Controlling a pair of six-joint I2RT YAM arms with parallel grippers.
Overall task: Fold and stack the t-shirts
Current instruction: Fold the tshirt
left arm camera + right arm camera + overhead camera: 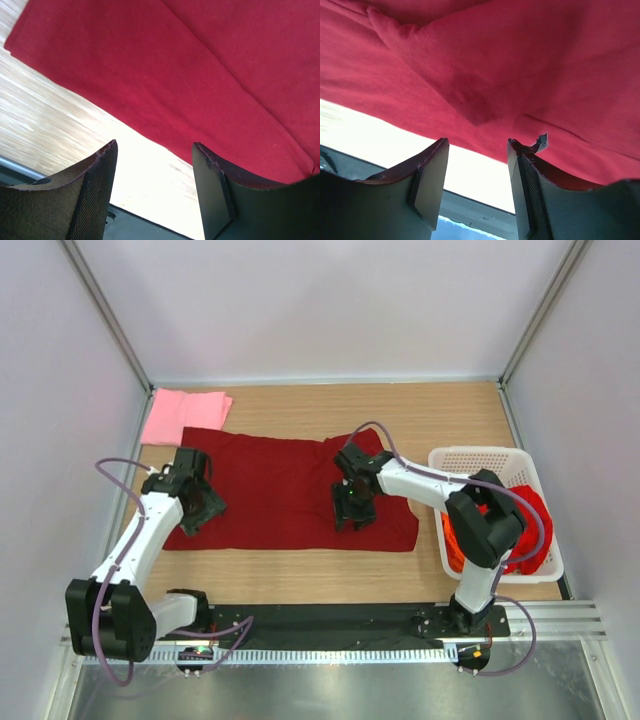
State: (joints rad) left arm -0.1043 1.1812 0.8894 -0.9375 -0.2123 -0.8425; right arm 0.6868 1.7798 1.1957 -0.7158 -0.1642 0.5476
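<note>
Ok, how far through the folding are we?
Done: the pink t-shirt lies folded at the far left corner. In hand: the maroon t-shirt is spread flat, left gripper and right gripper open above it. Left: the bright red t-shirt and orange t-shirt sit in the white basket.

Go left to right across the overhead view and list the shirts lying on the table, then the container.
light pink t-shirt → dark red t-shirt → white basket
</note>
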